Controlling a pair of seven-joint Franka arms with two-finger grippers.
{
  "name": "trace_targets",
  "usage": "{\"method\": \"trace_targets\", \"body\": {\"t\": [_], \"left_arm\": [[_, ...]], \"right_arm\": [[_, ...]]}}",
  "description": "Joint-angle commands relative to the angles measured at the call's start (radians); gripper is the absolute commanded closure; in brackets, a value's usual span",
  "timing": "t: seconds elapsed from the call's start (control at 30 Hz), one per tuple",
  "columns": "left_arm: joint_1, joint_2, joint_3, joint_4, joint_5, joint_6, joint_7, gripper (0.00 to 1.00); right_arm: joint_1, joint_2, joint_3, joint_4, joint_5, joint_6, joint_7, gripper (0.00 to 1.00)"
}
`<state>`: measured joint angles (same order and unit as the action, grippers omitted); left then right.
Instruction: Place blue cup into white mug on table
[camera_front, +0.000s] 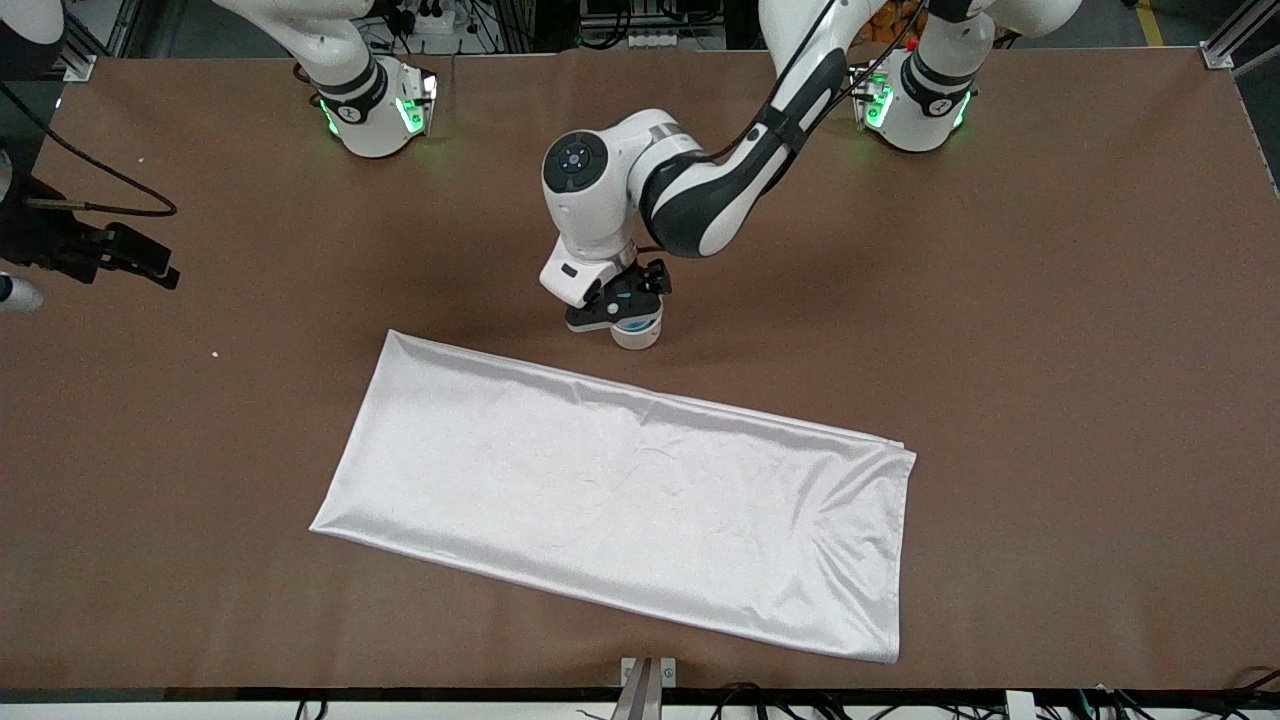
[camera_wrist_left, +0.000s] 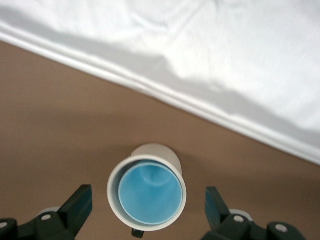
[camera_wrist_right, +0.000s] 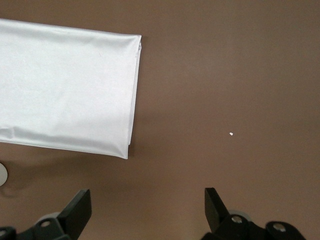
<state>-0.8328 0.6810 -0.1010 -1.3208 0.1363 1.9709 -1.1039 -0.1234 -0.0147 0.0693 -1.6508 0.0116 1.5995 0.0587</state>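
Where the white cloth (camera_front: 620, 495) lies nearest the front camera, it serves as the reference for all positions on the table (camera_front: 1050, 330). Just beside the cloth's edge, farther from the front camera, the white mug (camera_wrist_left: 146, 192) stands upright on the table. The blue cup (camera_wrist_left: 149, 194) sits inside the mug, upright, its rim just within the mug's rim. The left gripper (camera_wrist_left: 149, 212) hangs directly over the mug, released, jaws spread wide. Its fingers (camera_wrist_left: 77, 205) are above the mug's rim, spread wider than the mug. The right gripper (camera_wrist_right: 147, 210) waits released over bare table off the cloth's end toward the right arm.
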Motion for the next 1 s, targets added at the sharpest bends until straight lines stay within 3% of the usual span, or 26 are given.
{"method": "trace_targets", "body": {"t": [0.0,0.3,0.97], "left_arm": [[0.058,-0.083,-0.003,-0.021,0.029,-0.015,0.036,0.00],[0.149,-0.182,0.004,-0.023,0.029,-0.030,0.088,0.00],[0.308,-0.366,-0.003,-0.023,-0.032,-0.213,0.234,0.00]], "right_arm": [[-0.035,0.010,0.012,0.028,-0.001,-0.027,0.012,0.00],[-0.025,0.010,0.021,0.028,-0.013,-0.026,0.009,0.00],[-0.002,0.010,0.023,0.022,-0.024,-0.027,0.009,0.00]]}}
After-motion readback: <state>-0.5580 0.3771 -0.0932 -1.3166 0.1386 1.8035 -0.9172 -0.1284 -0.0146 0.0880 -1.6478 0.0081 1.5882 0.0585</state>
